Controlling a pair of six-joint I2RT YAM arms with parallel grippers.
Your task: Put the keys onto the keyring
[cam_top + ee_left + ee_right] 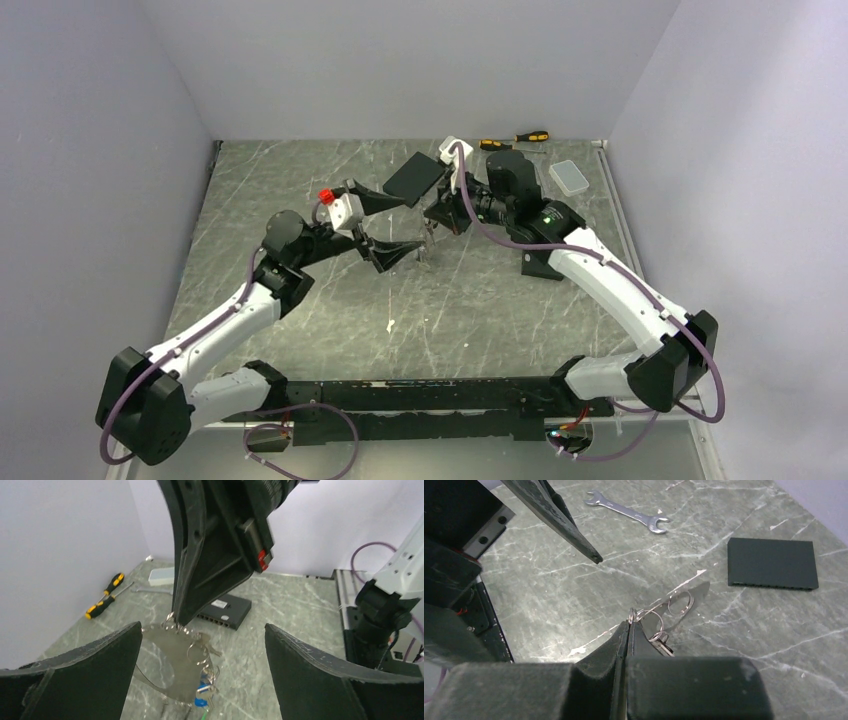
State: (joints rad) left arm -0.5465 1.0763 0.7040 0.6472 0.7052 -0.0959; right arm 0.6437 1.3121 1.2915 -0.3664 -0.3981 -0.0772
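Apparently the task is well on: in the top view the right hand (432, 222) is pinched shut on the keyring (428, 243) above the middle of the surface (480, 310), with the left hand (415, 224) spread wide and empty just to its left. From the left wrist, the keys (202, 692) hang off the loop by small rings, a blue tag showing. From the right wrist the closed fingers grip the loop's wire, though whether every key is threaded cannot be told.
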